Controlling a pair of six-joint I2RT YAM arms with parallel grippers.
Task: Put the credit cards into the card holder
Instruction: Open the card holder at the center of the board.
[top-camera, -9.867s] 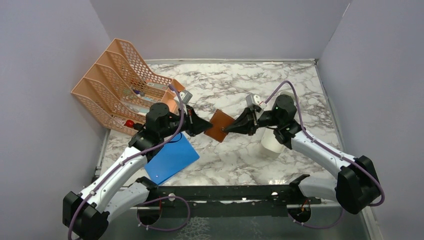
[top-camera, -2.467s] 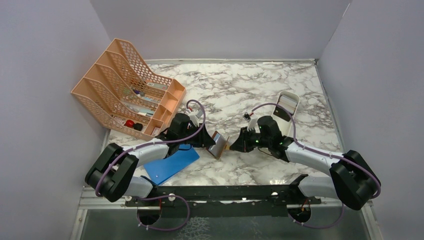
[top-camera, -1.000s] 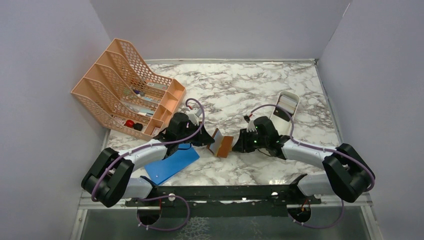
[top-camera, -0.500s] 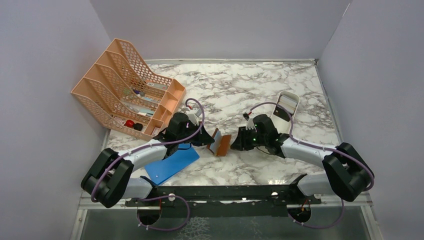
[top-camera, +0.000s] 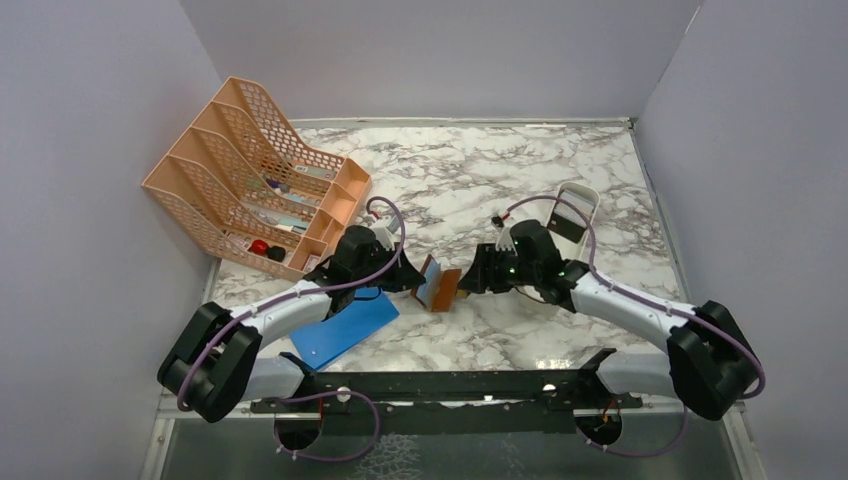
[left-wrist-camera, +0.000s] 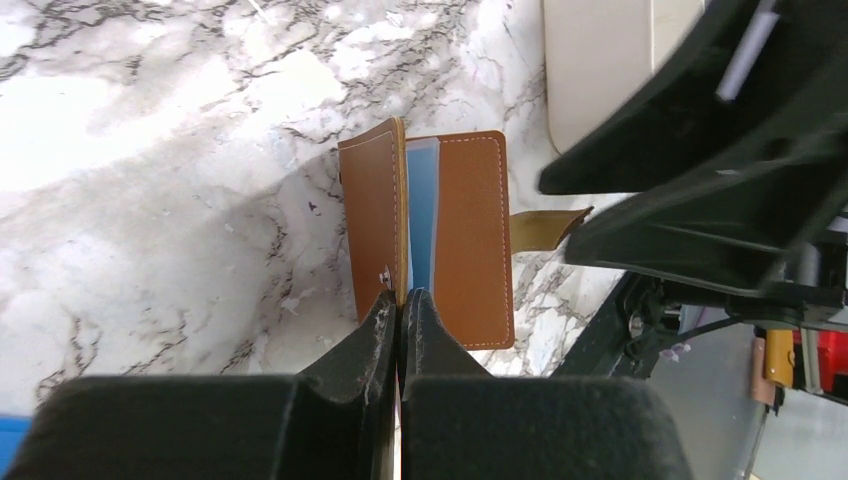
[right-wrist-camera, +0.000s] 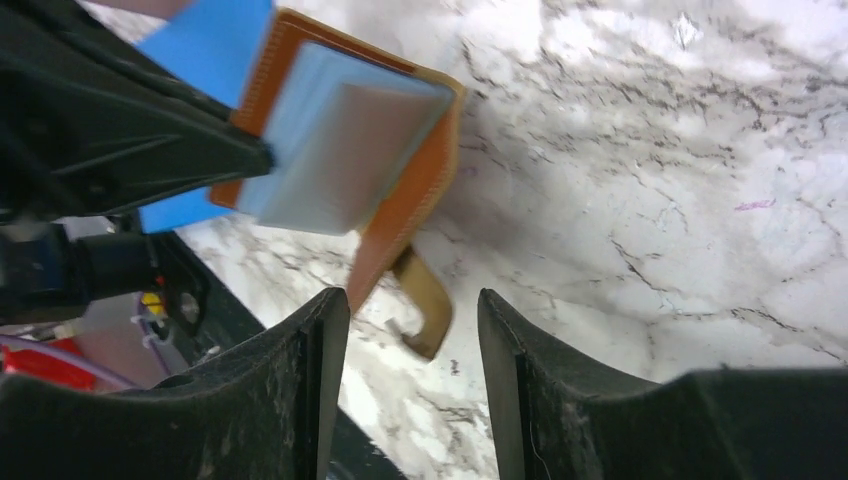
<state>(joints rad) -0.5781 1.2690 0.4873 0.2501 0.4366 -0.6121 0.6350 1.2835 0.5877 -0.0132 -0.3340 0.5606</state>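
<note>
The left hand (left-wrist-camera: 400, 300) is clenched on one flap's edge of the single brown leather bifold wallet (left-wrist-camera: 470, 230), which is half-open over the marbled counter (top-camera: 480, 180) at the middle of the top view. Translucent plastic sleeves sit between its flaps. The right hand (right-wrist-camera: 412, 305) is released, its fingers apart around the wallet's hanging snap tab (left-wrist-camera: 545, 228).

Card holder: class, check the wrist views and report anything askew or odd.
The card holder is held on edge, half open, one flap pinched by the left gripper. Translucent plastic sleeves show between the flaps; the snap tab hangs loose.
</note>
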